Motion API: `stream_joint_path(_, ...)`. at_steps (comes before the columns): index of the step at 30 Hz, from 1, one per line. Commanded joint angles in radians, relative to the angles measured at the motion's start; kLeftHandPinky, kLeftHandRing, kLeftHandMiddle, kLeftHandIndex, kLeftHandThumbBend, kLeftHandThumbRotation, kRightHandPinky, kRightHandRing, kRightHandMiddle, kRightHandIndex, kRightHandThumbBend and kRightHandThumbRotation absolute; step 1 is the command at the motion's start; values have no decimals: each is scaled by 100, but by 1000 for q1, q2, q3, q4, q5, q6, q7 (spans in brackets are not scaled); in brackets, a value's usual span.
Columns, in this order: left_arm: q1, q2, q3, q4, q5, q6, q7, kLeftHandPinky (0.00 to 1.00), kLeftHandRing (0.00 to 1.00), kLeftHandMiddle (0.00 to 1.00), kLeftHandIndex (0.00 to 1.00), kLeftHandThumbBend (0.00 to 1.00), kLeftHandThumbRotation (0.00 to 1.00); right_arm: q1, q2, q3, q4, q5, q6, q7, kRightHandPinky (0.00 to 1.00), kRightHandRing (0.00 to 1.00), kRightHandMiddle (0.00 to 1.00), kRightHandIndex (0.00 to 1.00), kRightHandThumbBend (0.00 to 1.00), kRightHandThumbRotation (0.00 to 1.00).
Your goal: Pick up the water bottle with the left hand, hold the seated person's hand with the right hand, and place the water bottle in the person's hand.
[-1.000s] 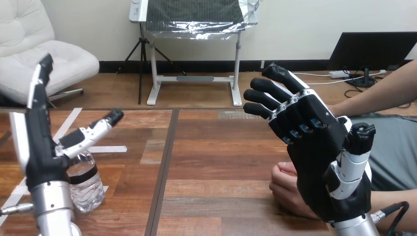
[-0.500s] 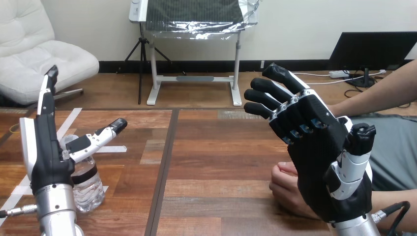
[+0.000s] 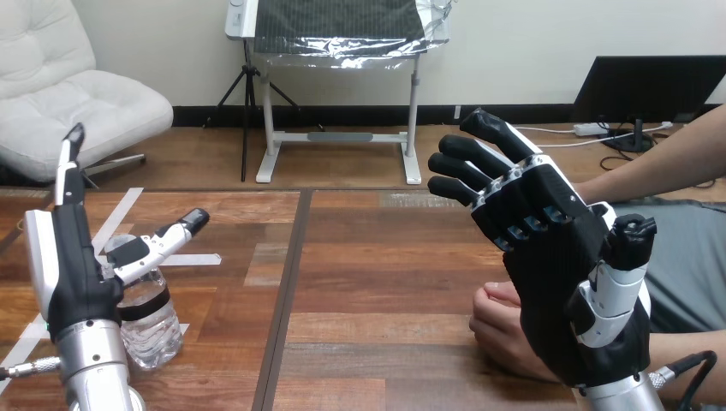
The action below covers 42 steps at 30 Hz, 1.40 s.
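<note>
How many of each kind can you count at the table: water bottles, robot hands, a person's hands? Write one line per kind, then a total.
Water bottles: 1, the water bottle
Robot hands: 2, the left hand and the right hand
Person's hands: 1, the person's hand
Total: 4

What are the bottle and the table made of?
Bottle: probably thin clear plastic with a glossy finish. You can see through its ribbed, crinkled wall, and a dark band wraps it.
Table: wood or a wood-look laminate, smooth with a slight sheen. Brown grain runs in plank-like patches.
</note>
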Motion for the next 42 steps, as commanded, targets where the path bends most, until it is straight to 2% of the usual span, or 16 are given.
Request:
stream_joint_path(1,-63,30,-17,0,22,15,21,91,95,96,96,94,10,-37,8,-12,-6,8,-20,0,81,83,83,86,73,100)
stream_joint_path(14,-62,36,-22,11,20,41,50,86,94,96,97,93,6,-38,7,-12,-8,17,-13,7,81,82,82,85,73,100)
stream_joint_path(26,-59,38,-28,12,25,71,82,84,93,95,97,93,7,-38,6,-14,-8,24,-8,14,80,81,82,84,73,100)
stream_joint_path(35,-57,40,-31,19,17,88,81,86,94,96,99,92,8,-36,5,-15,-10,18,-11,12,80,81,82,84,73,100)
stream_joint_path(42,-53,39,-36,11,15,112,68,84,93,95,99,93,12,-37,6,-14,-11,17,-11,11,79,81,81,84,73,100)
